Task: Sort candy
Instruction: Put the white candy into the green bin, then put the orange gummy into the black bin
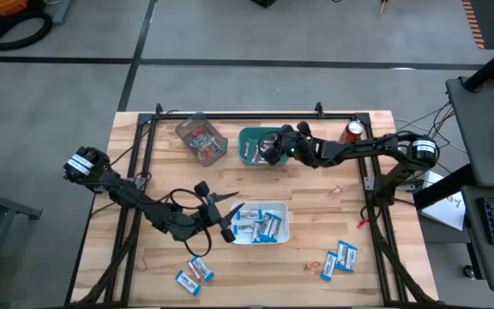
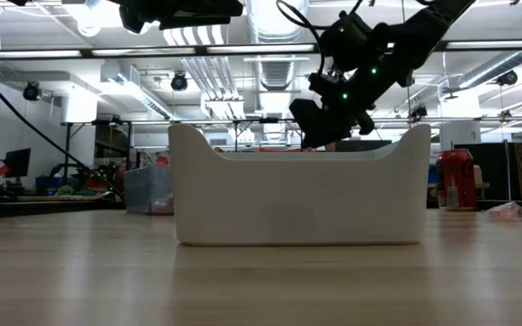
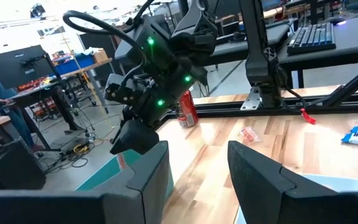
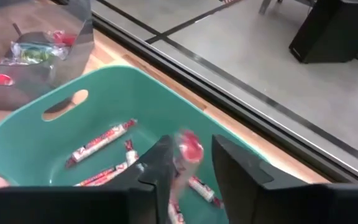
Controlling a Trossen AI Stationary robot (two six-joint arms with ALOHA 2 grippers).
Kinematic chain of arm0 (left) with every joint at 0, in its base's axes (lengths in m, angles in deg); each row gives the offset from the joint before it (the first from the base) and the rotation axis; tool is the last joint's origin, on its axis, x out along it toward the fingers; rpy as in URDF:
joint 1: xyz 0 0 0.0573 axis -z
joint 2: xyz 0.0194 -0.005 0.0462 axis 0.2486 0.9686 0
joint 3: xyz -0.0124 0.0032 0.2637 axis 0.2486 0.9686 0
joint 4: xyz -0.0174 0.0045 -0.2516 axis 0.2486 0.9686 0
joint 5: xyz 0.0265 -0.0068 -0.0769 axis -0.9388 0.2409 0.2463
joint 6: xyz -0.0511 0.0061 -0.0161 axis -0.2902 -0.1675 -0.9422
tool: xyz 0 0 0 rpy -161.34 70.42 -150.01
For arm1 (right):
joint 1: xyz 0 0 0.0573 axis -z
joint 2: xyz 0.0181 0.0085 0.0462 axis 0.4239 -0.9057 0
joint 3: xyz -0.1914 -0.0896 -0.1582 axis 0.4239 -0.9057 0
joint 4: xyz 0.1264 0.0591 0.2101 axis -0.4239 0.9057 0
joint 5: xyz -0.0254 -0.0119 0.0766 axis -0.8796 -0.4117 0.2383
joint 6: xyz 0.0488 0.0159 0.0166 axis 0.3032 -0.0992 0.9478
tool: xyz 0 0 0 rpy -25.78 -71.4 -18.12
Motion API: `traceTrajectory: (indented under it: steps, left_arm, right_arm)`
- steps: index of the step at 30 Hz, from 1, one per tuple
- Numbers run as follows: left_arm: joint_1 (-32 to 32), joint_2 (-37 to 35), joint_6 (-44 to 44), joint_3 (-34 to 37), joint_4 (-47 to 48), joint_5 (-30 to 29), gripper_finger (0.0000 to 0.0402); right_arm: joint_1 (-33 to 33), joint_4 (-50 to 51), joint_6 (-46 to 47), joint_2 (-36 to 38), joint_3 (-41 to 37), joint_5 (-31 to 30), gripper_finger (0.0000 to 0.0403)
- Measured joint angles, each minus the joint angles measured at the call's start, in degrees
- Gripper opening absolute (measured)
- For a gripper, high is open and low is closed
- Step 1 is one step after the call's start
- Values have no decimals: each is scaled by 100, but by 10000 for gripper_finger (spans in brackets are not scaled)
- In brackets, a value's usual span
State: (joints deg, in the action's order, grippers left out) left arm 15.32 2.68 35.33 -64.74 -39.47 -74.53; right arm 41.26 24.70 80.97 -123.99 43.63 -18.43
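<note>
The wooden tabletop (image 1: 316, 215) carries a white bin (image 1: 262, 224) of blue-and-white packets, a green bin (image 4: 36, 130) and a clear tub (image 1: 201, 138). The left hand (image 1: 227, 216), released and empty, hovers beside the white bin. The right hand (image 4: 188, 168), fingers parted, hangs over the green bin, a red-and-white stick candy (image 4: 188, 148) blurred between them.

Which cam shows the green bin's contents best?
Right wrist view: it looks straight into the green bin, showing pinkish-white sticks inside. High view shows it partly hidden under the right gripper. Left wrist shows one edge; low view none.
</note>
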Motion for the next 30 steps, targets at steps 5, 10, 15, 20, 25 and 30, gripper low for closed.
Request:
traceTrajectory:
  steps: [5,10,15,20,25,30]
  left_arm:
    - [-38,0,0,0,20,2,148]
    - [-48,0,-30,0,39,2,148]
    - [-46,0,-105,0,64,2,148]
    - [-5,-12,-125,0,185,2,148]
    - [80,-241,-374,0,766,41,147]
    - [92,-780,-1152,0,2351,653,132]
  right_arm:
    - [-2,0,0,0,0,0,153]
    - [-2,1,0,0,0,-2,182]
    - [-6,1,2,2,0,2,191]
    - [-64,15,91,152,0,395,191]
    - [-157,172,365,537,0,1202,191]
    - [-306,459,639,1015,0,2285,192]
